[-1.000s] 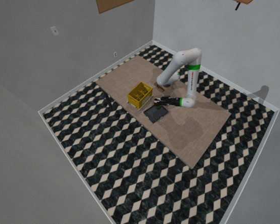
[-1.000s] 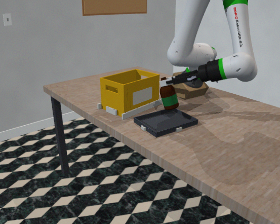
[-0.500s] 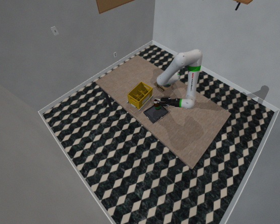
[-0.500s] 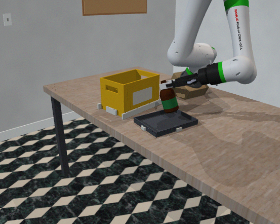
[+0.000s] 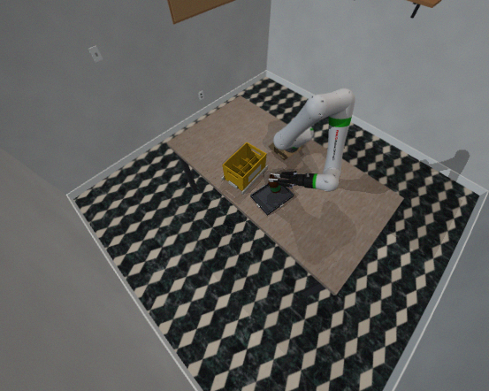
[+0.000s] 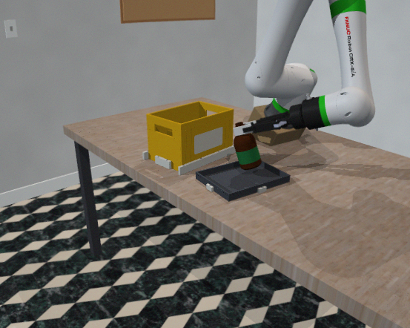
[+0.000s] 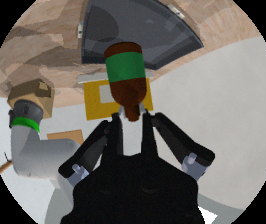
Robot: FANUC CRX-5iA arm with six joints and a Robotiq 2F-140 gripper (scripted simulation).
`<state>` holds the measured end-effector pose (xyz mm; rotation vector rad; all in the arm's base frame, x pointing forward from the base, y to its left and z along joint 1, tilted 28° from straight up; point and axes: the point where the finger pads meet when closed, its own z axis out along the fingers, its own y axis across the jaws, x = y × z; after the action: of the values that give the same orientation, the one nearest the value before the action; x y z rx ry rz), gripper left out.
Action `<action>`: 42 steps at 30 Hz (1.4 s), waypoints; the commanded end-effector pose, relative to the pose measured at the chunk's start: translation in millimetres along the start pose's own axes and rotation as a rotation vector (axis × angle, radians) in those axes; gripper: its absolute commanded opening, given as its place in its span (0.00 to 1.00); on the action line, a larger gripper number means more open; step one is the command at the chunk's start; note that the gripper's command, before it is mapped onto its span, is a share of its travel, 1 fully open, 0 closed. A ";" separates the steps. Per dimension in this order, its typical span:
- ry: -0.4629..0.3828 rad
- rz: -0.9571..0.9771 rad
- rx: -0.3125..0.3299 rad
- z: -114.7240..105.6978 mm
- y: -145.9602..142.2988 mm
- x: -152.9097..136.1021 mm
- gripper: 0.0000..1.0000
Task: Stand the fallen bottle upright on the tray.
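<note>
We log bottle (image 6: 247, 150): brown, green band | crate (image 6: 179, 139): yellow, pale grey panel on its side | tray (image 6: 246, 185): dark grey, pale clips | gripper (image 6: 239, 130): black, white tips | arm (image 6: 348, 56): white, green rings, red lettering | counter (image 6: 339, 208): light wood grain | floor (image 6: 135, 289): black-and-cream diamond pattern, lower left.

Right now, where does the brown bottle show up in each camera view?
Top: bottle near centre, at the tray's far corner, right of the yellow crate.
Exterior: centre, tilted over the tray, neck in the gripper.
Wrist: upper centre, green band showing.
Shared landmark: the yellow crate.
</note>
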<state>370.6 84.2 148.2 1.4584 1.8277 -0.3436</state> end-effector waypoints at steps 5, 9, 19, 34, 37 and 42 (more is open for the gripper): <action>0.000 0.000 0.000 2.4 0.2 6.5 0.00; 0.000 0.000 0.000 3.5 0.2 9.7 0.00; 0.000 0.000 0.000 5.2 0.2 14.4 0.00; 0.000 0.000 0.000 6.4 0.2 17.5 0.00; 0.000 0.000 0.000 6.4 0.2 17.6 0.00; 0.000 0.000 0.000 6.4 0.2 17.6 0.00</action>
<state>372.1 92.9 131.5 1.4584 1.8276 -0.3435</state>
